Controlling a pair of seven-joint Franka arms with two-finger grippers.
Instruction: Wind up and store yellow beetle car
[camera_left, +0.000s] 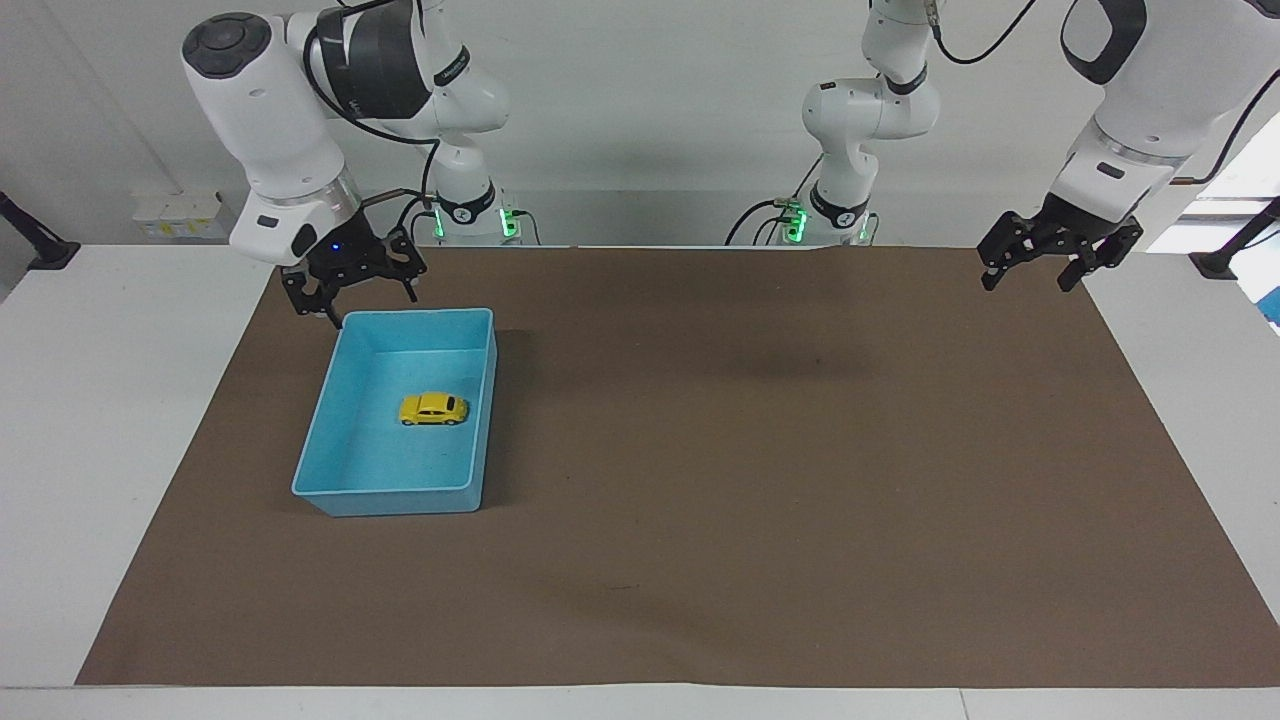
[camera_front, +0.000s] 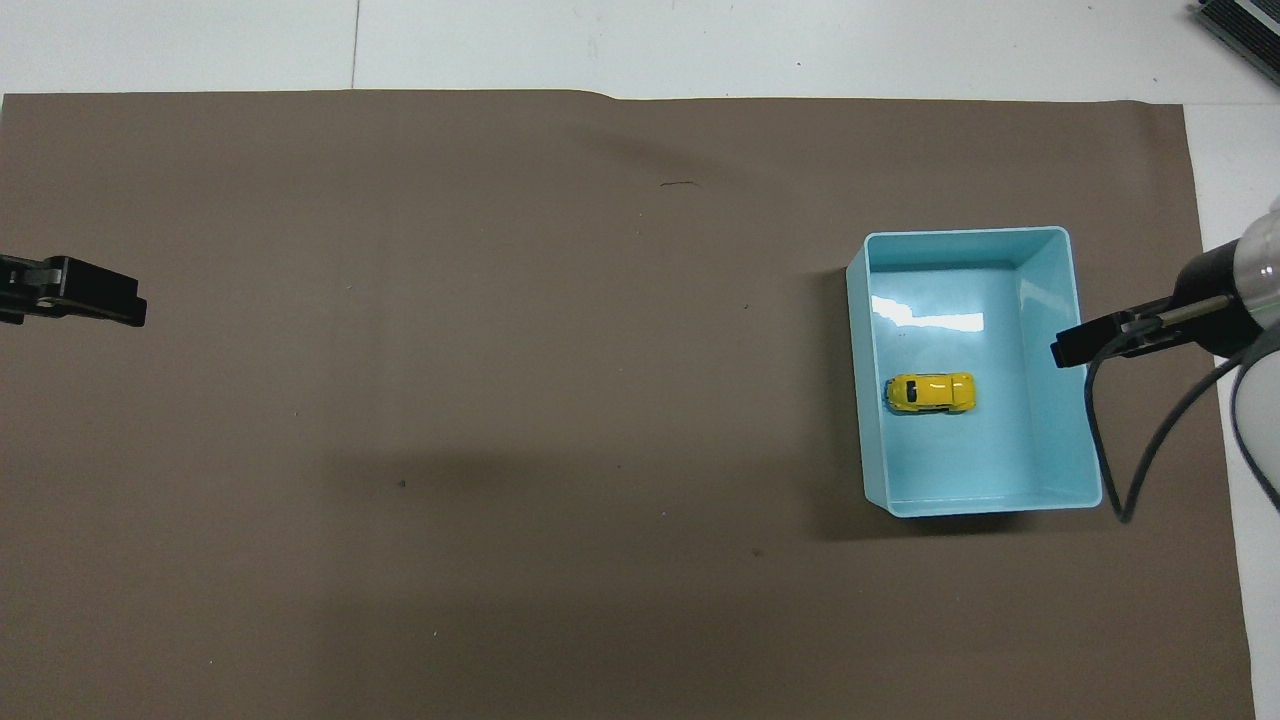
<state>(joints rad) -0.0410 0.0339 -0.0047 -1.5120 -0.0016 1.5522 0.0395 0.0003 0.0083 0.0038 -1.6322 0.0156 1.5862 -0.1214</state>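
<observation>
The yellow beetle car (camera_left: 433, 409) (camera_front: 931, 392) lies on its wheels on the floor of the light blue bin (camera_left: 483, 400) (camera_front: 857, 420), touching neither gripper. My right gripper (camera_left: 355, 298) (camera_front: 1075, 349) is open and empty, raised over the bin's rim at the right arm's end of the table. My left gripper (camera_left: 1027, 280) (camera_front: 120, 305) is open and empty, and waits in the air over the brown mat's edge at the left arm's end.
A brown mat (camera_left: 760, 480) (camera_front: 500, 400) covers most of the white table (camera_left: 110, 420). The bin is the only container on it. A cable (camera_front: 1130, 450) hangs from the right wrist beside the bin.
</observation>
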